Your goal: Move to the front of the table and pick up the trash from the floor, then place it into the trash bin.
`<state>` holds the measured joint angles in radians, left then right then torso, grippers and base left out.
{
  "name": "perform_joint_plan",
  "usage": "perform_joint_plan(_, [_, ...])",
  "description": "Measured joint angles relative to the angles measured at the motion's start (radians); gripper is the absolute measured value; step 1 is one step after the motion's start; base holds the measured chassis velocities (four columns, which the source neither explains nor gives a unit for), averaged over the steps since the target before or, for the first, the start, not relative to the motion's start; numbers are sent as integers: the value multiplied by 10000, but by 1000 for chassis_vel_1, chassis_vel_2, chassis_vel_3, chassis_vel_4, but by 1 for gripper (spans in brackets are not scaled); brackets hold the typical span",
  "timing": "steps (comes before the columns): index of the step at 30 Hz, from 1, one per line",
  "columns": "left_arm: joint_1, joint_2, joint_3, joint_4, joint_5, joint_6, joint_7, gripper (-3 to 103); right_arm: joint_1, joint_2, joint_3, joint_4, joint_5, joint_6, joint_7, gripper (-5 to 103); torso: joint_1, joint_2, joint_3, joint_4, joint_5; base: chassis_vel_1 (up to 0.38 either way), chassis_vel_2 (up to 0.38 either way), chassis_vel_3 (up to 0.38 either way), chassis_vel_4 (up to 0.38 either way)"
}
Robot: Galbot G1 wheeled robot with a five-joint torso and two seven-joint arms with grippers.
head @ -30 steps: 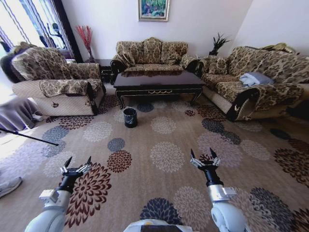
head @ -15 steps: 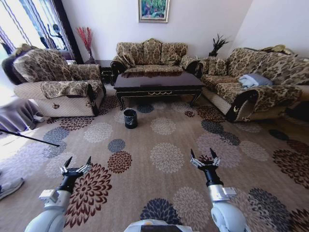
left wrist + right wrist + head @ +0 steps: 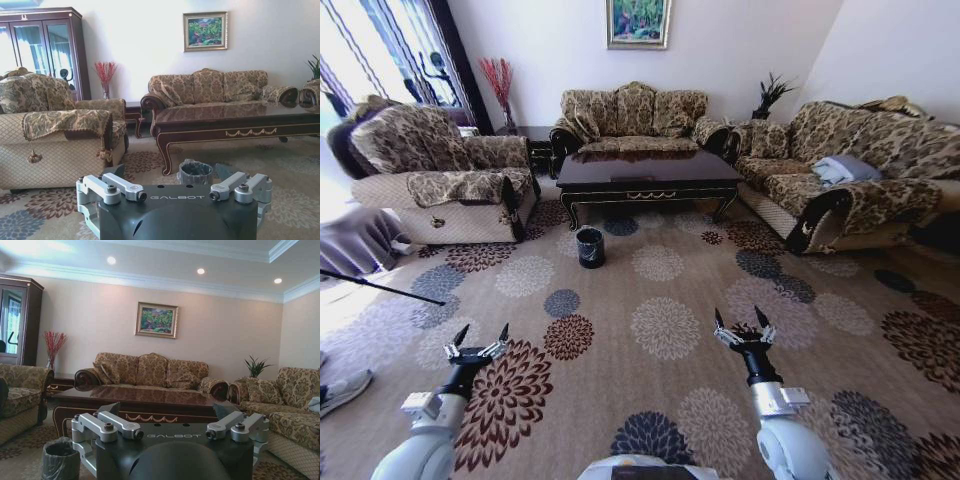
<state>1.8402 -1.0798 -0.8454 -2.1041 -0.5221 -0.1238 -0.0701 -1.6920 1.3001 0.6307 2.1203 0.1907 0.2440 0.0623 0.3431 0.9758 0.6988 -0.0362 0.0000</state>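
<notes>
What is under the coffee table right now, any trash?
Under the table I see patterned floor and part of a dark medallion. No trash shows there; the tabletop and front rail hide the area farther back.

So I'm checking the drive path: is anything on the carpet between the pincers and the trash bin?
Nothing visible: bare floor runs from the open left pincer and right pincer to the trash bin, which stands before the table.

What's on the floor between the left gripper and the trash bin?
In the head view, bare patterned carpet lies between the open left gripper and the trash bin; no litter is visible on that stretch.
</notes>
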Motion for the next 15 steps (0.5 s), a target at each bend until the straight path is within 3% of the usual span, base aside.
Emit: perform_joint_plan(15, [0, 0, 0, 0, 0, 0, 0, 100, 0, 0, 0, 0, 0, 0, 0, 100, 287, 656, 372, 0, 0, 0, 0, 0, 0])
